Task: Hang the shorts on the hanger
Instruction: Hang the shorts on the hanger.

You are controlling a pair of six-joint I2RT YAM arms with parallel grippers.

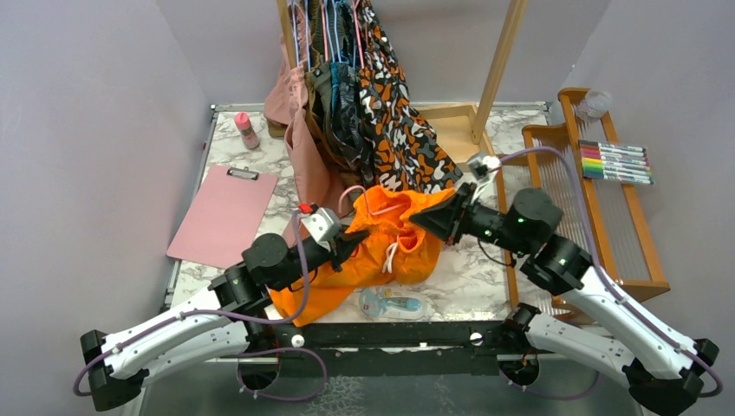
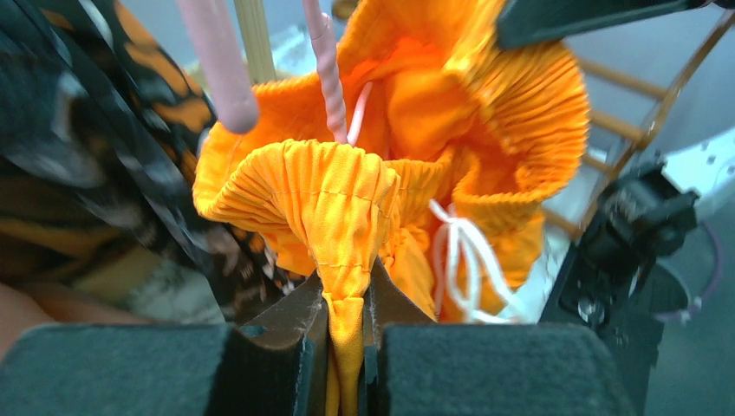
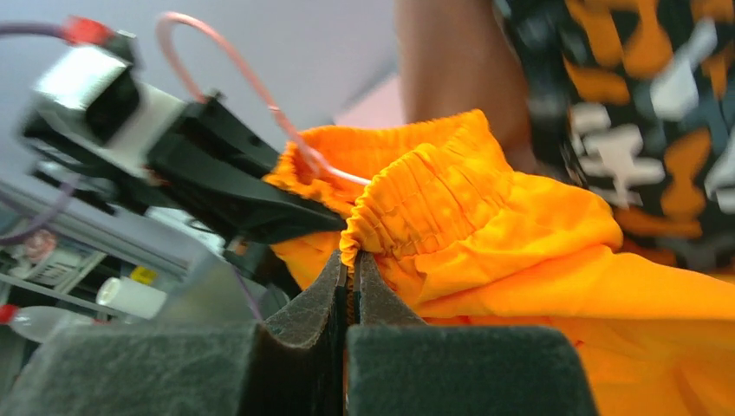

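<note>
Dark padded fingers fill the foreground of both wrist views, and each pair is pinched tight on gathered orange fabric: the left tool (image 2: pixel 347 295) is clamped on a fold of the waistband of the shorts (image 2: pixel 347 191), and the right tool (image 3: pixel 354 269) is closed on the waistband's opposite side. From above, the shorts hang bunched between the two tools over the middle of the marble table (image 1: pixel 485 277). Their waist opening is stretched between the grips, the white drawstring (image 2: pixel 459 260) dangles in front, and the lower fabric drapes toward the near edge beside the left arm. The pink wire hanger (image 2: pixel 328 61) shows only its twisted neck and hook, rising out of the waist opening between the tools, and part of an arm inside the opening; the rest is hidden in the fabric. Just behind the shorts, an orange, black and white patterned garment (image 1: pixel 403 130) and a dusty pink garment (image 1: pixel 303 165) hang from a wooden rack (image 1: pixel 503 61). A pink clipboard (image 1: pixel 224 215) lies on the left of the table, with a small pink bottle (image 1: pixel 247 130) behind it. A small blue and white object (image 1: pixel 392 303) lies in front of the shorts. On the right, coloured markers (image 1: pixel 617 162) rest on a wooden stand (image 1: pixel 607 225).
</note>
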